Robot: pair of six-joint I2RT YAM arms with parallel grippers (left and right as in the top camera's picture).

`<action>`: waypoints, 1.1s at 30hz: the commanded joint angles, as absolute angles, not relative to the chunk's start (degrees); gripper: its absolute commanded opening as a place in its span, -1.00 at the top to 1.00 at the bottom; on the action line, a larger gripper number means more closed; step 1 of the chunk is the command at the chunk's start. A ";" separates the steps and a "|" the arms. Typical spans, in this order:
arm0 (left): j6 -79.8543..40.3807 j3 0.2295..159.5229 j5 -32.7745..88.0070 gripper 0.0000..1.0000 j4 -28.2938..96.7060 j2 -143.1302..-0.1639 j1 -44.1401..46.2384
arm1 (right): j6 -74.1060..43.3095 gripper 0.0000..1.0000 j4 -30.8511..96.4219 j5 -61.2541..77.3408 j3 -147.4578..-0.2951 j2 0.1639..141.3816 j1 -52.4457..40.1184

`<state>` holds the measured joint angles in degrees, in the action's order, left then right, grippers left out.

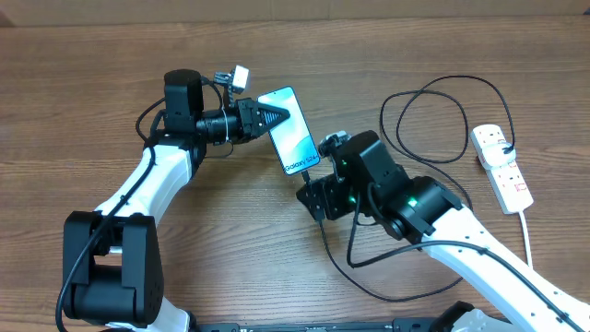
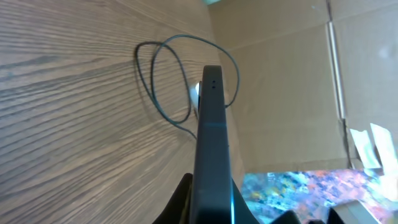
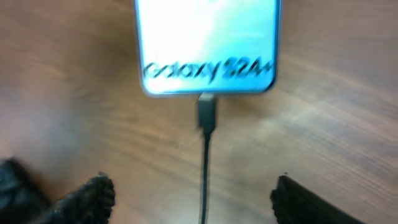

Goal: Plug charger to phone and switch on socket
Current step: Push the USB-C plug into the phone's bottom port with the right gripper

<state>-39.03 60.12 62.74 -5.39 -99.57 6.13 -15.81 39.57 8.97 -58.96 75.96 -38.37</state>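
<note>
The phone [image 1: 297, 138] is held just past the centre of the wooden counter [image 1: 111, 55] toward 12 o'clock. Its cyan screen faces up, and its long axis runs from 11 to 5 o'clock. The left gripper [image 1: 281, 117] reaches in from 9 o'clock, and its jaws are clamped on the phone's upper end. In the left wrist view the phone [image 2: 211, 143] shows edge-on, rising from between the dark fingers [image 2: 180, 202]. It is held well above the counter.

The right gripper [image 1: 320, 171] sits at the phone's 5 o'clock end with its jaws spread wide and nothing between them but cable. In the right wrist view each fingertip [image 3: 90, 196] stands well apart from the charger [image 3: 204, 180]. The charger's connector tip [image 3: 207, 115] meets the middle of the phone's bottom edge, below the "Galaxy S24+" text. Blur hides how deep it sits.

The charger [image 1: 442, 120] loops across the counter at 2 o'clock toward the socket [image 1: 505, 171], which lies at 3 o'clock near the edge. Its switches are too small to read.
</note>
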 commanded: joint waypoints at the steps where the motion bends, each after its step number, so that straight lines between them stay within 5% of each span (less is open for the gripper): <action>1: -41.43 60.86 68.25 0.92 -7.49 -99.24 6.09 | -18.37 -0.33 38.06 3.70 -59.20 78.81 -38.94; 7: -41.34 60.86 68.84 0.91 -8.38 -99.24 6.09 | -21.06 0.14 37.34 4.40 -59.20 82.15 -38.96; 16: -41.12 60.86 68.88 0.91 -8.36 -99.24 6.87 | -21.04 0.53 34.70 4.54 -59.20 82.17 -38.94; 20: -39.55 60.86 68.88 0.92 -8.23 -99.24 7.86 | -21.08 0.91 34.68 4.69 -59.20 82.17 -38.94; 33: -28.64 60.84 74.02 0.92 -1.89 -99.24 10.55 | -19.44 0.92 29.58 3.46 -59.92 82.08 -38.87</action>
